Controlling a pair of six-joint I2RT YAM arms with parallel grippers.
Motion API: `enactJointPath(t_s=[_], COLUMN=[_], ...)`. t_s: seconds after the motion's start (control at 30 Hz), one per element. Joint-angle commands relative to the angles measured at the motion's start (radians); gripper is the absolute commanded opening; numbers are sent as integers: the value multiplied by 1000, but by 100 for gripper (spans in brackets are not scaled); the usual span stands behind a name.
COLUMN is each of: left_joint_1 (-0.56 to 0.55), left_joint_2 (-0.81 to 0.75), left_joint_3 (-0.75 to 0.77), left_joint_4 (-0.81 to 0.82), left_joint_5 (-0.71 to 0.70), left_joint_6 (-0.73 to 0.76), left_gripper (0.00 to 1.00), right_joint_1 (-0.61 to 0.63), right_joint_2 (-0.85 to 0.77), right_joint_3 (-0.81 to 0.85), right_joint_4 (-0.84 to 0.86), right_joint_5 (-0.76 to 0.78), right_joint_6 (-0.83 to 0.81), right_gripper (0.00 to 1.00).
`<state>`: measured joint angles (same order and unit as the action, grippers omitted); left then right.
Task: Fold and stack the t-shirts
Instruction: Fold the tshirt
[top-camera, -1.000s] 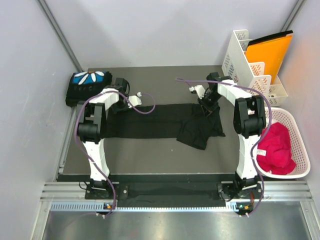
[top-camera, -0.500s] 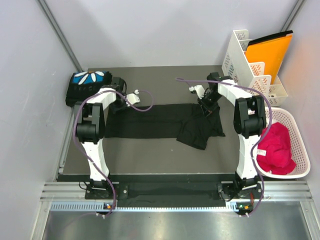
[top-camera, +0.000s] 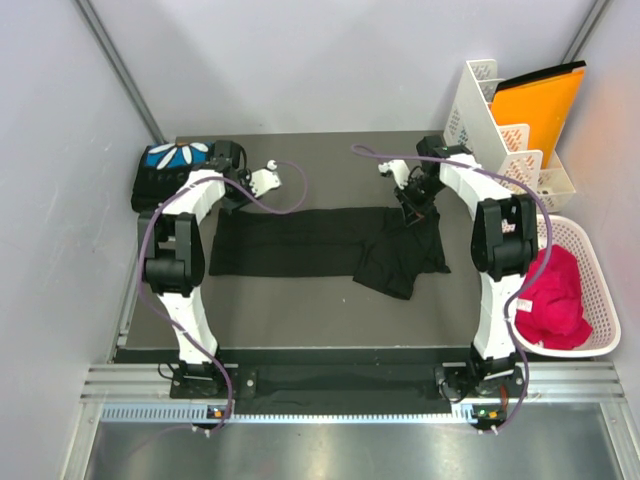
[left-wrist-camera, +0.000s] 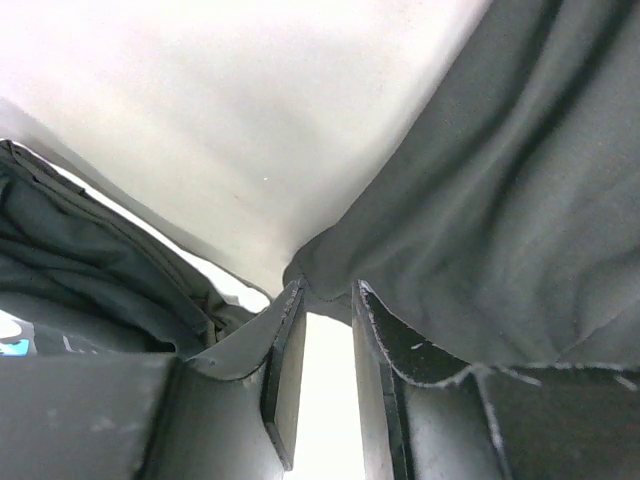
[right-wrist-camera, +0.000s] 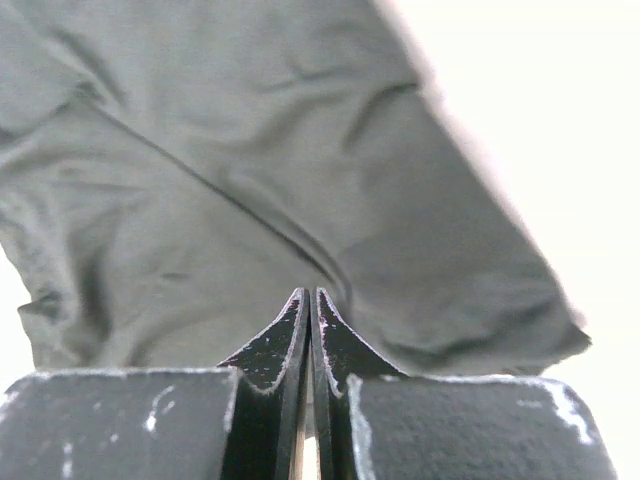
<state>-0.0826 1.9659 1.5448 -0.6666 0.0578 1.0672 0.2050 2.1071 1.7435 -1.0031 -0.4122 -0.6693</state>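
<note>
Black cloth made up the long t-shirt (top-camera: 300, 240), which lay across the middle of the dark mat (top-camera: 330, 165) as a narrow band running left to right, with no print showing. Its left part was flat and smooth, while the right end was rumpled, with a loose flap spilling toward the near side. The left gripper (left-wrist-camera: 322, 295) sat at the band's far-left corner, jaws a little apart, with the corner of the cloth lying flat on the mat below the tips. The right gripper (right-wrist-camera: 311, 293) was closed tight at the band's far-right edge, a crease in the fabric running up to its tips, though a pinch could not be confirmed. A second, folded t-shirt (top-camera: 175, 170), black with a blue print and white petals, rested in the mat's far-left corner. Off the mat to the right, a white basket (top-camera: 580, 228) held red cloth (top-camera: 552, 295).
</note>
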Motion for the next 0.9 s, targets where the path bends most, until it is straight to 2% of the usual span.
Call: enactJointPath(t_s=[0.0,0.27,0.87], left_joint_1=[-2,-5,-5], left_joint_2=[-7,48,128], left_joint_3=[21,24,24], left_joint_4=[61,71,77], left_joint_5=[16,-1,-49], left_joint_6=[-32,-29,-12], left_gripper=[31,30,30], right_joint_1=[-16,-24,-38], right_joint_2=[-4,97,175], right_joint_3=[44,106,126], right_joint_4=[86,121,169], right_joint_5=[87,171,268], right_joint_6=[14,22,36], right_gripper=[0,0,0])
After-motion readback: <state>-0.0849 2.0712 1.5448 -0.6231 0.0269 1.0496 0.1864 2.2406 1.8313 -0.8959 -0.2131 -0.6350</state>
